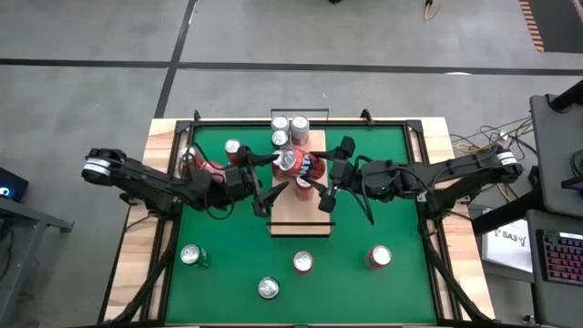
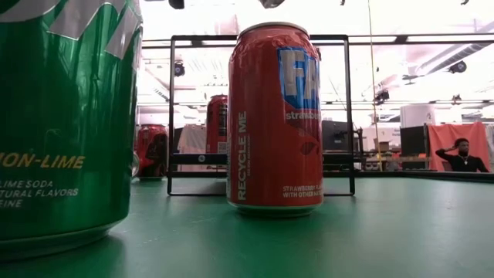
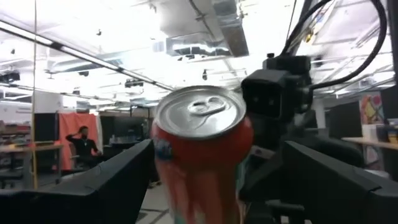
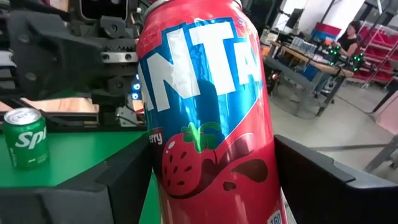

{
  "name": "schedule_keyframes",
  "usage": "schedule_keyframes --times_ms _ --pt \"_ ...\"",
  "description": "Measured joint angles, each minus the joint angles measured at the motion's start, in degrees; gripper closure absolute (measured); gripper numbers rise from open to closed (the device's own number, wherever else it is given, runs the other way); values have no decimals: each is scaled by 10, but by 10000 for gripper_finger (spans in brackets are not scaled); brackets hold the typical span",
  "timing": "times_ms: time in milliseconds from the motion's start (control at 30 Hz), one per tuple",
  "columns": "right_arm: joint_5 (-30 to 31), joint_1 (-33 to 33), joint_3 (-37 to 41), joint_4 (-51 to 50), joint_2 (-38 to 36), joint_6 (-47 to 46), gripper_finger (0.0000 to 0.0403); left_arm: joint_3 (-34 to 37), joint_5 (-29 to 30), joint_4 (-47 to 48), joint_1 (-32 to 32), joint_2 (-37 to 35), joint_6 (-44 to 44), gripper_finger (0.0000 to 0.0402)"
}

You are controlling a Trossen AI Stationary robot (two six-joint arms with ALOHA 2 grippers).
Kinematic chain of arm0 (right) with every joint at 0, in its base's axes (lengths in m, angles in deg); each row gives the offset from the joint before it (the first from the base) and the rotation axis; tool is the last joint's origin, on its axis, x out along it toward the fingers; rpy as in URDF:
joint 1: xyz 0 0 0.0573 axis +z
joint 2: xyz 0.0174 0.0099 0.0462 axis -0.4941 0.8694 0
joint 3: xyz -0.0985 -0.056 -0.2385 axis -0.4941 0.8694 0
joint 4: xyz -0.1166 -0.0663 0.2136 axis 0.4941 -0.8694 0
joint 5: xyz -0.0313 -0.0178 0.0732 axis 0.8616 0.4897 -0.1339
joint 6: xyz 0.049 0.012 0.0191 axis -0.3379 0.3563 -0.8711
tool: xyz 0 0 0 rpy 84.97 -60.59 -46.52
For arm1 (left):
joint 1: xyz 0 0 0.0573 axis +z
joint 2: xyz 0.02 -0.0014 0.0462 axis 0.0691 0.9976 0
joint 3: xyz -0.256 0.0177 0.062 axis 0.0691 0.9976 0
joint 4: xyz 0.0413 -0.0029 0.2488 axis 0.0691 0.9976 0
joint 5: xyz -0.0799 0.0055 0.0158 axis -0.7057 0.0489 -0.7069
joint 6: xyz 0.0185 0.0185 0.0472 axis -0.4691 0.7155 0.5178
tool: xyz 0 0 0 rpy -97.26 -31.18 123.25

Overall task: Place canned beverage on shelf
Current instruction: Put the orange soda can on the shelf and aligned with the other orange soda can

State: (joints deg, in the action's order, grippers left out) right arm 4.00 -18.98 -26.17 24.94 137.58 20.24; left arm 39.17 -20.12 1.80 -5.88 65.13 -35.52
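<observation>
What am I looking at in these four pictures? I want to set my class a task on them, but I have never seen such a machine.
It is a robot with two dark jointed arms working over a green mat on a table. One picture looks straight down from above, one looks level across the mat, and the other two come from cameras on the arms' wrists.

In the middle, both arms meet at one red strawberry soda can, held above a pale wood-grain shelf board. The left gripper and the right gripper each have their fingers on either side of that can; each wrist picture shows it close up, between dark fingers.

Other cans stand around: three silver-topped cans at the shelf's far end, a green lemon-lime can and more red ones near the front edge. People show in the room behind.
</observation>
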Motion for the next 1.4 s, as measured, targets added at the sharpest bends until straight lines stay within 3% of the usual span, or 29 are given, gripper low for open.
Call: schedule_keyframes --times_ms 367,600,867,1000,1167,1400 --pt "4 2 0 32 17 22 119 -25 5 -62 7 57 -2 64" --pt "1 2 0 32 23 32 119 -49 2 -53 12 68 1 65" --pt "1 2 0 35 27 32 114 -49 5 -53 12 67 1 117" --pt "1 2 0 33 29 31 98 -49 6 -43 12 62 2 117" --pt "-1 5 0 29 28 30 78 -49 4 37 12 24 1 117" --pt "10 5 -2 -2 5 8 71 -47 6 246 11 -90 -11 117"
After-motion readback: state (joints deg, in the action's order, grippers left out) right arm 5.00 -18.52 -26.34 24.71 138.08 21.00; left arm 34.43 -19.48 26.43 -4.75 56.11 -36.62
